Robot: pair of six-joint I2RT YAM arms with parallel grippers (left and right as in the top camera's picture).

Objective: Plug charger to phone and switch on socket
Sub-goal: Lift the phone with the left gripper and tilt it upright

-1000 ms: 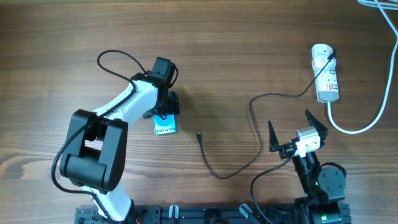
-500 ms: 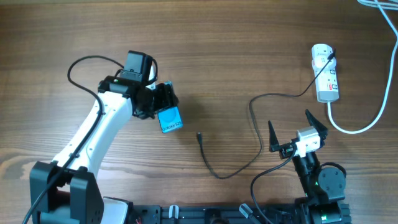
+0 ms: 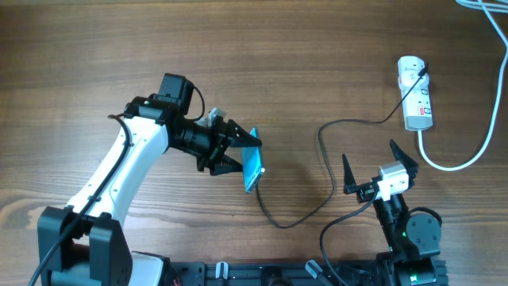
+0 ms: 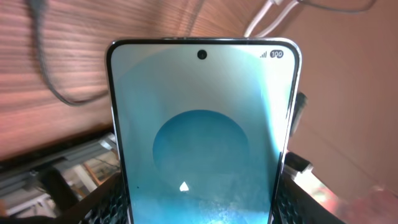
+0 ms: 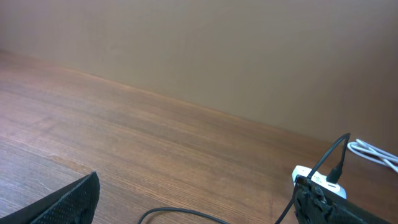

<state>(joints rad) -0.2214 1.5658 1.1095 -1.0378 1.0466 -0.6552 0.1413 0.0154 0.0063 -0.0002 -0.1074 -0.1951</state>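
My left gripper (image 3: 244, 155) is shut on the phone (image 3: 254, 169) and holds it tilted on edge above the table's middle. In the left wrist view the pale blue screen (image 4: 202, 137) fills the middle of the frame, with my fingers (image 4: 102, 202) pressing both long edges. The charger's thin black cable (image 3: 327, 163) runs from its plug in the socket (image 3: 415, 103) at the far right and loops to below the phone. Its connector tip is hidden behind the phone. My right gripper (image 3: 377, 169) is open and empty near the front right. The socket (image 5: 314, 179) and cable (image 5: 180, 214) also show in the right wrist view.
A thick white cord (image 3: 468, 159) curves from the socket towards the right edge and the far right corner. The arm bases stand along the front edge (image 3: 262, 274). Bare wooden tabletop (image 3: 302, 56) lies across the far half.
My left arm has carried the phone to the right, lifted it and turned it onto its edge, so that it now covers the cable tip. The right arm has not moved.
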